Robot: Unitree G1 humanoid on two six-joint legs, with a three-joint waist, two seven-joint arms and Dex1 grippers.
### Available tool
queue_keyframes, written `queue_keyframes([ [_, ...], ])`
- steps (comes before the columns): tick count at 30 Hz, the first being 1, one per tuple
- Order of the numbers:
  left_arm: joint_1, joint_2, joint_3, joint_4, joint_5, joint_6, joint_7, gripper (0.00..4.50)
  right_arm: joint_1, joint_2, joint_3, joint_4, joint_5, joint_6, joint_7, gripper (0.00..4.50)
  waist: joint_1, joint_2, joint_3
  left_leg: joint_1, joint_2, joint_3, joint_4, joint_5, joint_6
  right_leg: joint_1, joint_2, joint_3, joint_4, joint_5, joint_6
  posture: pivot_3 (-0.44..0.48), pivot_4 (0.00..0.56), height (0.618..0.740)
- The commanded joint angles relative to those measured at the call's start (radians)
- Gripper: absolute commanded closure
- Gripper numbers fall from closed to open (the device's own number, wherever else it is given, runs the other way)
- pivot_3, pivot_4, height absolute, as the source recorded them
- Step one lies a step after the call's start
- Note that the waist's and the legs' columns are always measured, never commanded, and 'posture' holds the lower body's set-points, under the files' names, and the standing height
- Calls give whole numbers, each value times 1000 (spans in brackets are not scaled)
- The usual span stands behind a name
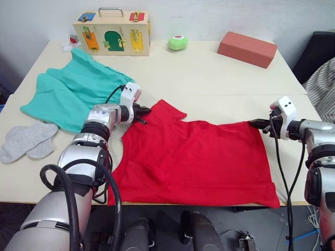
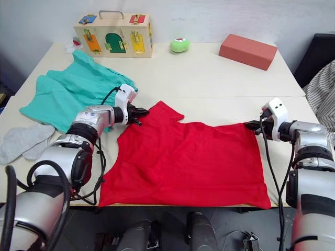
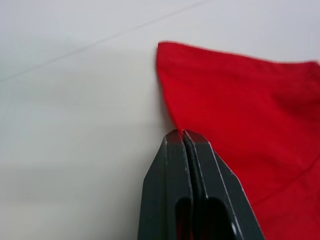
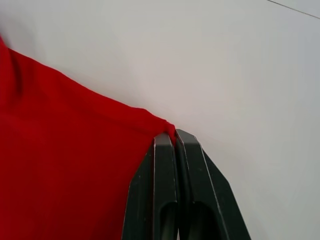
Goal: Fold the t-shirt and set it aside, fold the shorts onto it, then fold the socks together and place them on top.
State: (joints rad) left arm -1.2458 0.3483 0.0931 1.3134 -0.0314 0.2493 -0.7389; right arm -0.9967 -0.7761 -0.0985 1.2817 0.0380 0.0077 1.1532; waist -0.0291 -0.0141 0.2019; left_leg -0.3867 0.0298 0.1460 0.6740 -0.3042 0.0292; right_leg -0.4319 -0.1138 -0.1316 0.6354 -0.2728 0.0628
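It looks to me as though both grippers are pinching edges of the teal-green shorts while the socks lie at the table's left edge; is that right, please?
Not quite: the cloth they pinch is the red t-shirt, not the shorts, which lie untouched beside the left arm. Both wrist views show the left gripper and right gripper shut on red fabric. The socks do lie at the left edge.
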Motion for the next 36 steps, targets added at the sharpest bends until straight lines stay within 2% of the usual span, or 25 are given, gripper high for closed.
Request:
queue_keyframes([
  [1, 0, 24, 31, -18, -21, -15, -20, 4473, 24, -16, -48, -44, 44, -32, 32, 4500, 0, 0, 0, 0, 0, 0, 0, 0, 0, 0, 0, 0, 0, 0, 0, 0, 150, 740],
  [11, 31, 93, 10, -82, -3, -61, -169, 4473, 152, -64, -133, -149, 134, -62, 127, 4500, -1, 0, 0, 0, 0, 0, 0, 0, 0, 0, 1, 0, 0, 0, 0, 0, 150, 740],
  [24, 149, 142, -13, -233, -15, -91, -252, 4473, 324, -75, -232, -304, 251, -61, 153, 4500, 0, 0, 0, 0, 0, 0, 2, 0, 0, 0, 0, 0, 1, 0, 0, 0, 150, 740],
  [28, 203, 162, 9, -317, -48, -70, -252, 4473, 384, -67, -266, -349, 283, -63, 119, 4500, 1, 0, 0, 0, 0, 0, 2, 0, 0, 0, 0, 1, 1, 0, 0, 0, 150, 740],
  [36, 276, 175, 12, -416, -79, -71, -262, 4473, 386, -50, -298, -339, 315, -92, 24, 4500, 1, 0, 0, 0, 0, 0, 6, -2, 1, 0, -1, 6, 1, 0, 0, 0, 150, 740],
])
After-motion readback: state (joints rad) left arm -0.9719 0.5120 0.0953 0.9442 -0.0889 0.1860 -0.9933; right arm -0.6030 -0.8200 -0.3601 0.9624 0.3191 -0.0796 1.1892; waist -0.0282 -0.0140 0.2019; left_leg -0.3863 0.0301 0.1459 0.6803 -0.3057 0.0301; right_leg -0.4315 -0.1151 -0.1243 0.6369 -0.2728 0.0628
